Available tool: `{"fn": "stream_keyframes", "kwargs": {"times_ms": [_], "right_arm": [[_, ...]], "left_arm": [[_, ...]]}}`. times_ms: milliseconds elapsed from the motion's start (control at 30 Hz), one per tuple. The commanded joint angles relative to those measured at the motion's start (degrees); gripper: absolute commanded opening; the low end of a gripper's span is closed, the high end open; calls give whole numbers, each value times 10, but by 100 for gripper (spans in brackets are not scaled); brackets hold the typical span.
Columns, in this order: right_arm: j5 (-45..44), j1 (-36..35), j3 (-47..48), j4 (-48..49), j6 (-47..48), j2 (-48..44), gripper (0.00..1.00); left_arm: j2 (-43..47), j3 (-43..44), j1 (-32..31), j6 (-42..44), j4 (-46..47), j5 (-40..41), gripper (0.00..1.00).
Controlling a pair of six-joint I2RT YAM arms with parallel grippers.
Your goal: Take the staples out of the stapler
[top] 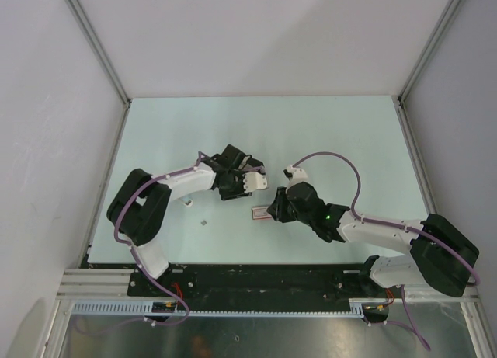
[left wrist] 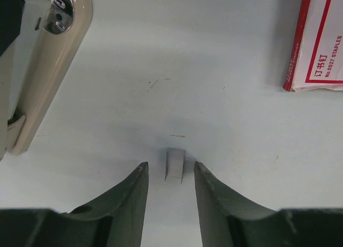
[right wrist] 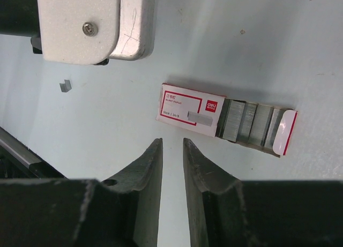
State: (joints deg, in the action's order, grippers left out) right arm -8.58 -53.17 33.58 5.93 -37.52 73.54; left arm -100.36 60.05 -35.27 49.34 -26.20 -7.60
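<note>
The stapler (left wrist: 45, 59) is a beige body with a chrome rivet, lying at the upper left of the left wrist view; I cannot pick it out in the top view. My left gripper (left wrist: 169, 166) (top: 260, 181) is open just above the table. A short grey strip of staples (left wrist: 175, 164) lies between its fingertips, touching neither finger. My right gripper (right wrist: 172, 142) (top: 272, 210) is open by a narrow gap and empty, just short of a red-and-white staple box (right wrist: 190, 109).
The staple box (top: 260, 213) (left wrist: 319, 40) has its tray slid out with grey staple strips (right wrist: 249, 122) showing. A tiny loose staple piece (right wrist: 65, 85) (top: 203, 220) lies on the table. A white-silver block with a screw (right wrist: 88, 22) is close above the box.
</note>
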Motion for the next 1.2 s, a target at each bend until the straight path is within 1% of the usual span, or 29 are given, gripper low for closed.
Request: {"fn": "stream_keyframes", "kwargs": {"times_ms": [0, 133, 333, 433, 867, 933, 1067, 1167], "right_arm": [[-14, -2, -4, 23, -4, -15, 26], [-11, -2, -5, 24, -5, -15, 26], [-5, 2, -8, 29, -6, -14, 25], [-3, 4, -8, 30, -6, -12, 24], [-1, 4, -9, 32, -6, -12, 22], [0, 4, -9, 32, -6, -12, 21], [0, 4, -9, 32, -6, -13, 21], [1, 5, -9, 32, -4, -13, 20]], "left_arm": [[1, 12, -7, -13, -21, -14, 45], [-9, 19, -8, -14, -22, -16, 45], [-17, 21, -8, -9, -25, -20, 35], [-21, 25, -9, -9, -27, -22, 33], [-26, 29, -10, -12, -27, -25, 33], [-27, 29, -12, -11, -29, -24, 29], [-27, 22, -12, -10, -29, -23, 13], [-21, 17, -12, -14, -29, -19, 5]]}}
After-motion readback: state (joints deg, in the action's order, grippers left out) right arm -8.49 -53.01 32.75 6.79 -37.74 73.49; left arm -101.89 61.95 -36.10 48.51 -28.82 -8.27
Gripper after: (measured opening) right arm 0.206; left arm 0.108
